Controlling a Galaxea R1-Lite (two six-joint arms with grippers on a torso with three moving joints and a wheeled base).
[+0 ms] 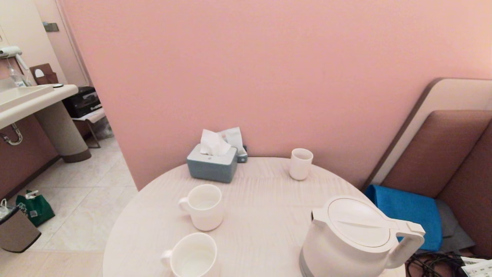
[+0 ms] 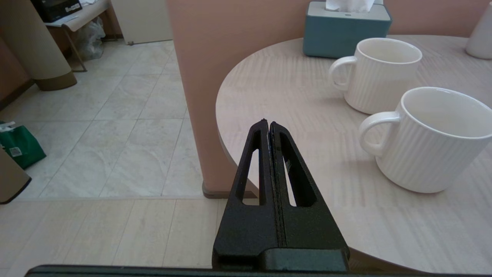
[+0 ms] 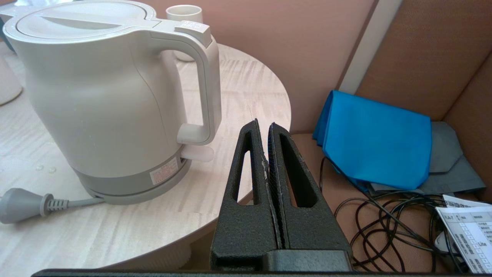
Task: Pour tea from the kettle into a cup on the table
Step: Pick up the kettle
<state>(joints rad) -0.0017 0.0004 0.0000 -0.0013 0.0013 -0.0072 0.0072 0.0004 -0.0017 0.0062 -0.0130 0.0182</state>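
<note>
Right now your left gripper [image 2: 268, 124] hangs off the table [image 1: 253, 215] edge, left of the two ribbed mugs, fingers pressed together and empty. The nearer mug [image 1: 193, 255] and the farther mug [image 1: 203, 206] stand upright left of the kettle [image 1: 351, 238], apart from it. Your right gripper [image 3: 263, 125] sits just right of the kettle's loop handle [image 3: 205, 82], fingers closed on nothing. Open them first, then slide around the handle's upright part, square to it; I'd judge a high grip best for a steady tilt.
</note>
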